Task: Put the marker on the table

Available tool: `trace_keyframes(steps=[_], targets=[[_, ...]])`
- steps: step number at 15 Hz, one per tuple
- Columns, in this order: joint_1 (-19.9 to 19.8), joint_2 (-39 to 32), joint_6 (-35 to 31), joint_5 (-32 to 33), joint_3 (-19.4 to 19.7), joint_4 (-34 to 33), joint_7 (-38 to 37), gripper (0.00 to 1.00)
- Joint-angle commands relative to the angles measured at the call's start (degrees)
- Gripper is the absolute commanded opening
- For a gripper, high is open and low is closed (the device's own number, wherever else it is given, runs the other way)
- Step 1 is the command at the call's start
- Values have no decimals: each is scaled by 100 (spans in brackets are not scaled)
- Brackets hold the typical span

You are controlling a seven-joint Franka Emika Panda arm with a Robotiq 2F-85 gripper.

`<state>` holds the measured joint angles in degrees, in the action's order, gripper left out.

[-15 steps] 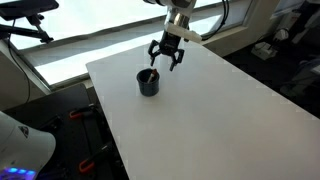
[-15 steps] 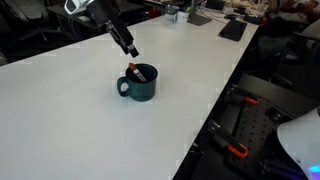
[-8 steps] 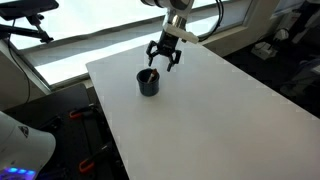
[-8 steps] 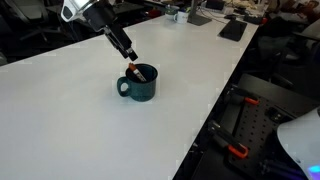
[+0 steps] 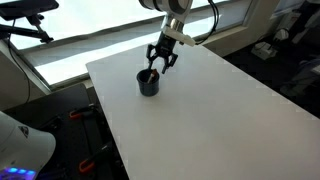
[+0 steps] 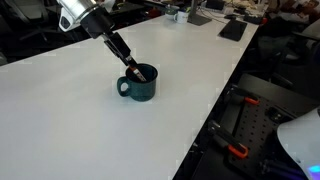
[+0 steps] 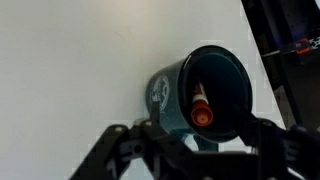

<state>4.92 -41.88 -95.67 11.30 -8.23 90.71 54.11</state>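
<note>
Grasp step: gripper (image 6: 129, 68) at cup (image 6: 141, 88), centre-left of frame, jaws apart astride marker (image 7: 199, 100), unclamped; next, pinch, lift clear, lay on table (image 6: 60, 115).

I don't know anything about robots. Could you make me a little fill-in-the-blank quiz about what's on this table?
1. The marker stands inside a dark ____.
2. The cup sits on a large white ____.
3. The end of the marker that points up out of the cup is ____ in colour.

Missing words: cup; table; orange.
</note>
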Motion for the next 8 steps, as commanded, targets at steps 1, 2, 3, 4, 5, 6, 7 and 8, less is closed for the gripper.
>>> trace_keyframes(steps=[1,2,3,4,5,6,7,8], targets=[[-1,-146,294,78,-1,-306,19,42],[-6,-166,315,73,4,-337,9,35],[-12,-183,325,75,8,-368,9,27],[-19,-196,332,74,11,-389,13,20],[-22,-210,334,75,16,-412,12,13],[-25,-221,337,76,22,-426,7,5],[-26,-232,344,80,29,-444,6,1],[-28,-240,415,71,37,-482,-11,0]])
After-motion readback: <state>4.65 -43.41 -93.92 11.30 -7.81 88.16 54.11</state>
